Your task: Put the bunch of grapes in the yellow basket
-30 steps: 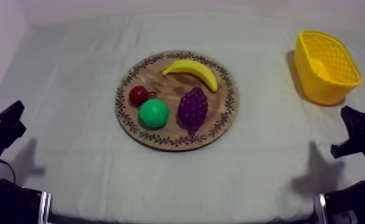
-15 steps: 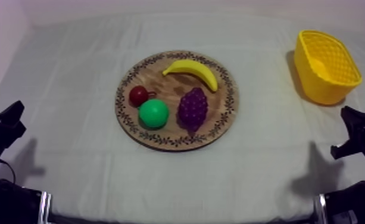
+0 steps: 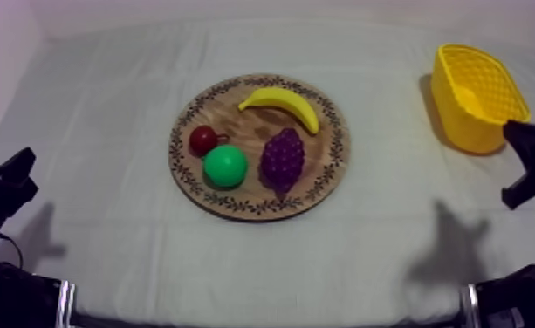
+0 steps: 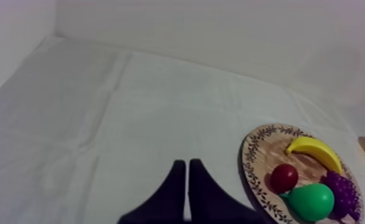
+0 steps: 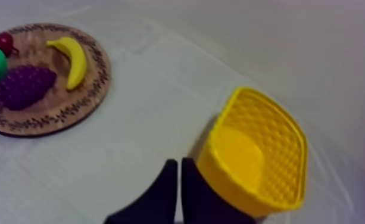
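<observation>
My left jaws are clenched on nothing, lying together as a narrow wedge over bare cloth well to the left of the wooden board (image 3: pixel 321 167); from above, my left arm (image 3: pixel 5 187) sits low at the lower left edge of the frame. My right jaws are likewise pressed together and empty, with the tips high over the table near the yellow basket (image 3: pixel 459 119); from above, my right arm (image 3: pixel 532 159) shows at the right edge, just below the basket. The basket stands upright in the upper right of the frame, well apart from the board. The board lies in the middle of the desk (image 3: pixel 105 122). The bunch of grapes (image 3: pixel 283 159) lies on the board's right half, untouched. The banana (image 3: pixel 281 105) lies just above it, the green pear (image 3: pixel 225 166) is to its left, and the small red fruit (image 3: pixel 203 140) sits at the pear's upper left.
</observation>
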`<state>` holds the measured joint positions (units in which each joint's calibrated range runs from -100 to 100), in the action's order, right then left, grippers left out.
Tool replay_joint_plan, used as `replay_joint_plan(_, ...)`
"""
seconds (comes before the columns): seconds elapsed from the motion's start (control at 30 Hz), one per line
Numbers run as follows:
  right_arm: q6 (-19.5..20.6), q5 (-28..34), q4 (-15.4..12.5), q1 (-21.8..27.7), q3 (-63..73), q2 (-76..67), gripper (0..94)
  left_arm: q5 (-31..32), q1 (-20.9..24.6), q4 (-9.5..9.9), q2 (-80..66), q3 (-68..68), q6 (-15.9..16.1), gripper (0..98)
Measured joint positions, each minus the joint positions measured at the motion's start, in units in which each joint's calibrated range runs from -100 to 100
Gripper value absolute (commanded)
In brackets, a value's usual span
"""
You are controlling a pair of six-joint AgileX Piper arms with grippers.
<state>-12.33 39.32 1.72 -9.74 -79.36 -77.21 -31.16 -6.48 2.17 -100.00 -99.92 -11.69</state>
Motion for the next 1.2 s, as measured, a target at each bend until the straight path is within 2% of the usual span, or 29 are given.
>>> replay_joint_plan(0.3,7.1,12.8,5.3,-11.2,24.9,20.8,0.2,0.0,0.0,0.0,0.0,0.0,0.0,0.1)
replay_joint_plan(0.5,12.5,23.9,4.6,-17.1,41.4,33.5,0.2,0.0,0.0,0.0,0.0,0.0,0.0,0.1)
replay_joint_plan(0.63,14.6,31.9,3.9,-19.9,53.0,41.9,0.2,0.0,0.0,0.0,0.0,0.0,0.0,0.1)
replay_joint_plan(0.8,16.9,41.9,3.3,-21.9,66.6,52.1,0.2,0.0,0.0,0.0,0.0,0.0,0.0,0.1)
replay_joint_plan(1.0,21.4,52.2,4.1,-22.7,80.8,63.5,0.2,0.0,0.0,0.0,0.0,0.0,0.0,0.1)
replay_joint_plan(1.2,26.4,58.4,4.8,-22.8,93.2,74.1,0.2,0.0,0.0,0.0,0.0,0.0,0.0,0.1)
